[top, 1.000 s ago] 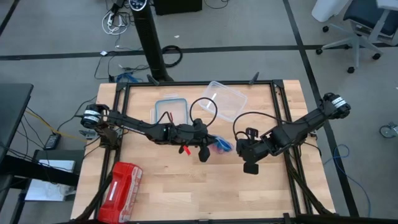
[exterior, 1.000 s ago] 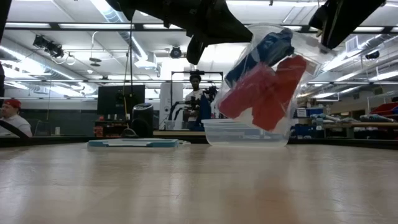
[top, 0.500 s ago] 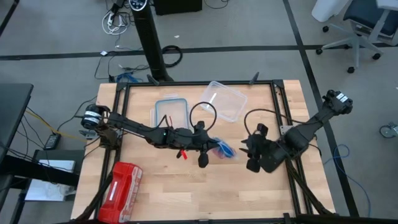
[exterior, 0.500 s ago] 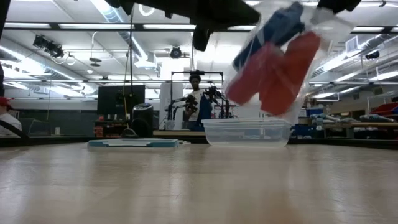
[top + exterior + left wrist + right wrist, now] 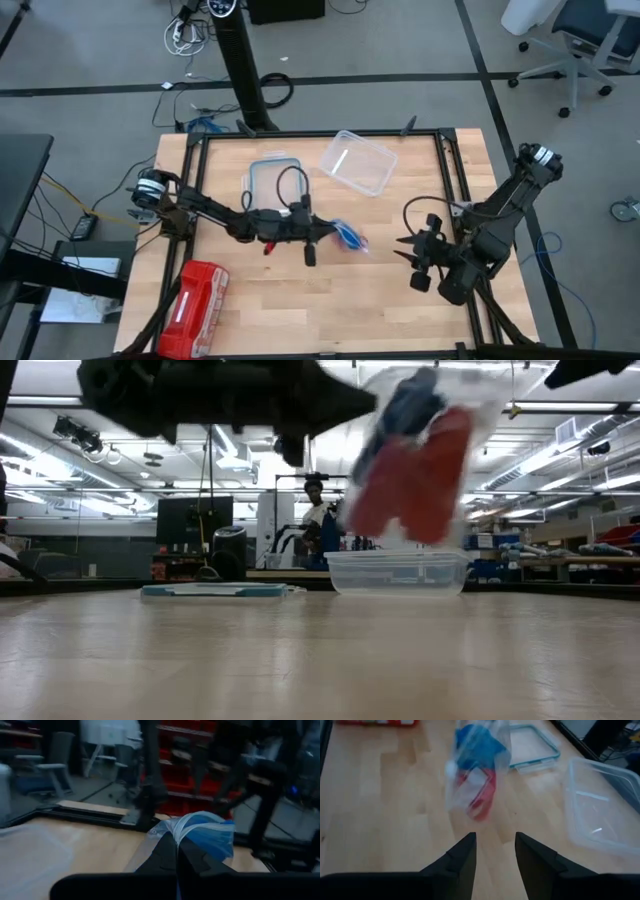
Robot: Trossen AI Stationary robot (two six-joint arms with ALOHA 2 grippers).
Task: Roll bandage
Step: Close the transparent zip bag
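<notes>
Above mid-table the left gripper (image 5: 322, 240) is clenched on a clear bag (image 5: 470, 775) holding the bandage (image 5: 475, 742) w/ red rolls, prob. lifted clear; right gripper (image 5: 412, 262), fingers apart & empty, should catch the bag's free end squarely before pulling.

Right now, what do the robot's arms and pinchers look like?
Both arms are dark, nearly black, thin and jointed, with black cables looping off them. The left arm and right arm each have a silvery round part at the base end. The left gripper and right gripper each end in two dark, flat, wedge-shaped fingers. No markings are visible.
</notes>
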